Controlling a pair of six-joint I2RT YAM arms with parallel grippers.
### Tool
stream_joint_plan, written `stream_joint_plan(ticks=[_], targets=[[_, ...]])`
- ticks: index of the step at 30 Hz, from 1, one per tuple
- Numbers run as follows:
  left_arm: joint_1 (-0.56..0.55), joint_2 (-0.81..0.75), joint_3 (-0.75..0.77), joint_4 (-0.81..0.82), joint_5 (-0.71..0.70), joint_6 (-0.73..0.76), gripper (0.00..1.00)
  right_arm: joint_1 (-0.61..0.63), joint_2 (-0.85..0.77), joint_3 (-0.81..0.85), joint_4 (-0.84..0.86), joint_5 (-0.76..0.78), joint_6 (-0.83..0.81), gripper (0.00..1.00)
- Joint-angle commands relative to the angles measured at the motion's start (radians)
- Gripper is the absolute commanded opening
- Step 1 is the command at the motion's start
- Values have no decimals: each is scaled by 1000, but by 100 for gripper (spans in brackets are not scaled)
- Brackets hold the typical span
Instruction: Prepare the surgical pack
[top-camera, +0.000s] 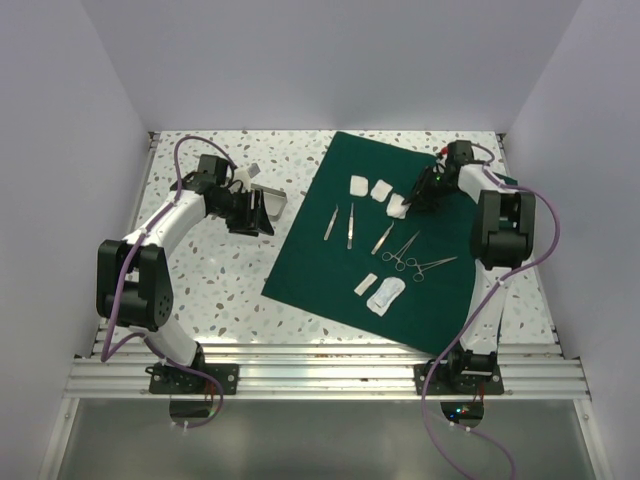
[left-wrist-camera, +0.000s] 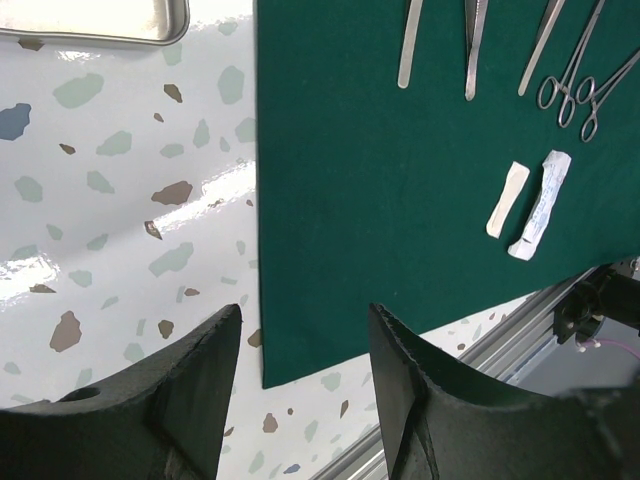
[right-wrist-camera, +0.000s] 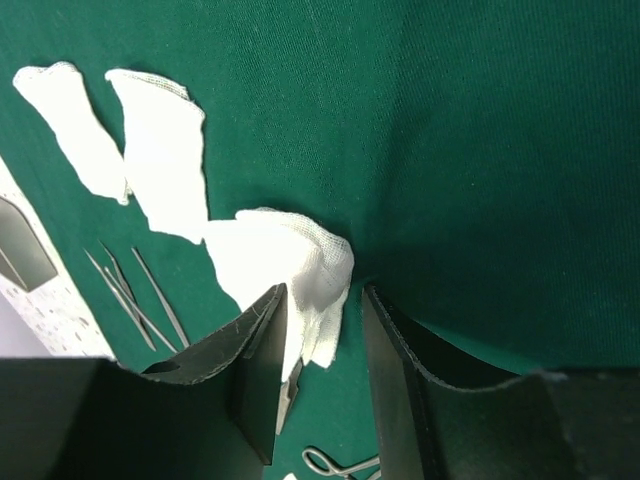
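The metal tray (top-camera: 272, 197) sat on the bench (top-camera: 215, 275) in the upper left, half hidden behind the left fingers (left-wrist-camera: 200, 380); what it held could not be told. The surgical pack (top-camera: 320, 270) lay spread flat across centre and right. It looked near square and sat skewed, one corner pointing to the top of the frame and the opposite one near the rail (left-wrist-camera: 500, 335). Bare bench ran along its left edge. The left fingers were spread, holding nothing. The right fingers (right-wrist-camera: 255, 370) stood parted astride a gauze (right-wrist-camera: 300, 265), not clearly clamping it.

Left arm (top-camera: 170, 215) bent, left fingers (left-wrist-camera: 200, 390) parted — right arm (top-camera: 500, 225) stretched forward, right fingers (right-wrist-camera: 400, 370) apart
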Motion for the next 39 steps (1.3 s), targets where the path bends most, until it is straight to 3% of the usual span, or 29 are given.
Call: stream_joint_plan(ticks=[1, 18, 25, 30, 36, 39], targets=[[-4, 9, 9, 13, 30, 10, 57, 22, 15, 25, -9, 64, -24, 40], [-4, 4, -1, 10, 28, 15, 57, 52, 75, 108, -35, 88, 9, 42], [-4, 3, -1, 16, 41, 12, 57, 52, 63, 121, -50, 102, -6, 28], [-6, 1, -8, 66, 128, -20, 61, 52, 49, 137, -42, 55, -15, 1], [-30, -63, -43, 258, 237, -152, 73, 52, -80, 99, -50, -22, -11, 0], [-72, -109, -94, 440, 272, -248, 82, 52, -219, 49, -70, -54, -12, 0]])
